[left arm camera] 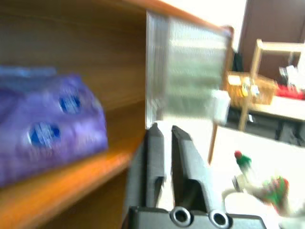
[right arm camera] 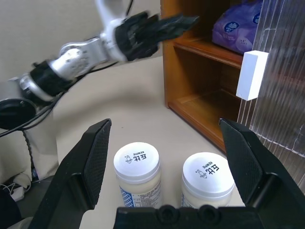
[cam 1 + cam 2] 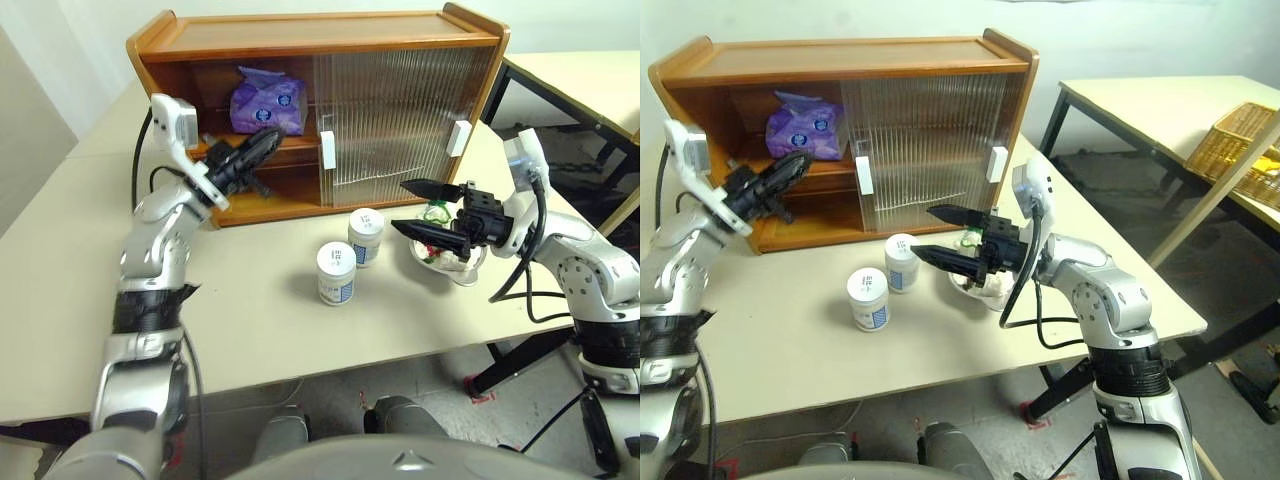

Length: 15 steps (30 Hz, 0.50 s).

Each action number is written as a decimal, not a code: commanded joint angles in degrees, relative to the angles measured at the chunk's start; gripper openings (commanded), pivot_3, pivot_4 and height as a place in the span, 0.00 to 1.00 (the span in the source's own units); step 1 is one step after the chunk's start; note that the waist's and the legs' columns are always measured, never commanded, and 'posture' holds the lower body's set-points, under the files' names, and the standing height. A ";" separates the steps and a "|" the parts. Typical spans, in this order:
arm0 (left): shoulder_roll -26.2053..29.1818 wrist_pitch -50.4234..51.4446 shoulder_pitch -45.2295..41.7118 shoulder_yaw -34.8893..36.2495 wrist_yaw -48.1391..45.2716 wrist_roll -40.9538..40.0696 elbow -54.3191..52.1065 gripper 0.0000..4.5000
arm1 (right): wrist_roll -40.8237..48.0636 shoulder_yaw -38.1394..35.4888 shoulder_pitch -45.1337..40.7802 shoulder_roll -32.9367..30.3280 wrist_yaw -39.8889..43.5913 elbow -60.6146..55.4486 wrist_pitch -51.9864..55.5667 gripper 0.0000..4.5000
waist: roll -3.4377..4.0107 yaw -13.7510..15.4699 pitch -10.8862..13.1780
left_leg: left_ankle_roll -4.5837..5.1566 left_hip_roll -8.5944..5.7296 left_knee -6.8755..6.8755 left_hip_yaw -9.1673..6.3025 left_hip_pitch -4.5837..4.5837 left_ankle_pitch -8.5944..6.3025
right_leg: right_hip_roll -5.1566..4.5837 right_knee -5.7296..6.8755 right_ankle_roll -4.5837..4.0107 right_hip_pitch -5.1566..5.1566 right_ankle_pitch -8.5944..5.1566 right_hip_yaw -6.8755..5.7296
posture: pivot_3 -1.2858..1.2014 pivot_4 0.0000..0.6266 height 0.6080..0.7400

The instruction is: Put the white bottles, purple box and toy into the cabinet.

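Crinkly purple box [image 3: 266, 101] sits on the ribbed-door cabinet [image 3: 320, 45] middle shelf, left open bay. Left gripper [image 3: 262, 146] just outside that bay, fingers nearly together, empty. Two round white bottles [image 3: 336, 272] upright on the table; right gripper [image 3: 414, 207] spread wide, level, empty, just right of them. Toy [image 3: 436, 212] behind it.

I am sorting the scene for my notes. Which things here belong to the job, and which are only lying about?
Job things: two white bottles, purple box on the cabinet shelf, toy.
Lying about: glass bowl holding the toy, wicker basket on the other table.
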 commanded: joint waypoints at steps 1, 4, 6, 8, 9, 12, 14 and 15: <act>1.76 -0.06 4.06 0.33 -1.87 -0.66 -3.87 0.45 | -0.36 0.48 -1.25 0.17 0.82 0.90 0.02 1.00 | 0.00 0.26 0.00 | -0.01 0.01 0.01 -0.02 0.00 0.00 | 0.00 0.00 -0.02 0.00 0.01 0.00 | 0.46 0.00 1.00; 3.84 -1.75 8.49 0.00 -5.62 -0.66 -4.34 0.68 | -0.60 0.56 -1.40 0.22 1.33 1.50 -0.18 1.00 | 0.01 0.28 -0.01 | -0.09 0.05 0.01 -0.08 0.04 -0.04 | -0.01 0.00 -0.09 -0.02 0.05 0.05 | 0.46 0.00 1.00; 4.78 -2.62 12.06 0.38 -8.42 -1.44 -4.11 0.83 | -0.78 0.56 -1.38 0.13 1.79 1.90 -0.40 1.00 | 0.07 0.22 -0.04 | -0.23 0.09 0.00 -0.19 0.04 -0.12 | -0.01 0.00 -0.15 -0.10 0.07 0.09 | 0.46 0.00 1.00; 5.34 -2.03 14.96 1.08 -11.27 -3.69 -4.19 0.99 | -0.81 0.50 -1.43 0.05 2.01 1.98 -0.36 1.00 | 0.07 0.27 -0.04 | -0.53 0.14 0.00 -0.34 0.00 -0.31 | 0.01 0.01 -0.25 -0.21 0.08 0.12 | 0.47 0.00 1.00; 5.53 -1.30 16.14 1.40 -12.38 -4.85 -4.31 0.99 | -0.81 0.44 -1.45 0.00 2.12 2.04 -0.35 1.00 | 0.07 0.30 -0.04 | -0.60 0.16 0.00 -0.44 -0.04 -0.33 | 0.02 0.01 -0.30 -0.27 0.08 0.12 | 0.47 0.00 1.00; 6.15 -2.29 19.92 0.51 -15.24 -4.91 -4.54 0.99 | -0.89 0.27 -1.60 -0.22 2.50 2.45 -0.36 1.00 | 0.09 0.40 -0.04 | -0.70 0.27 -0.04 -0.61 -0.08 -0.39 | 0.00 0.02 -0.50 -0.38 0.03 0.35 | 0.47 0.00 1.00; 6.04 -4.23 22.39 -1.00 -17.10 -3.78 -5.02 0.99 | -0.89 0.25 -1.62 -0.37 2.52 2.55 -0.16 1.00 | 0.10 0.46 -0.05 | -0.77 0.35 -0.05 -0.73 -0.11 -0.43 | 0.01 0.03 -0.63 -0.43 0.00 0.45 | 0.47 0.00 1.00; 5.81 -4.36 23.26 -1.57 -17.63 -3.78 -5.45 0.99 | -0.89 0.25 -1.58 -0.42 2.54 2.52 -0.14 1.00 | 0.10 0.48 -0.05 | -0.79 0.42 -0.07 -0.80 -0.13 -0.45 | -0.01 0.03 -0.67 -0.47 0.00 0.52 | 0.47 0.00 1.00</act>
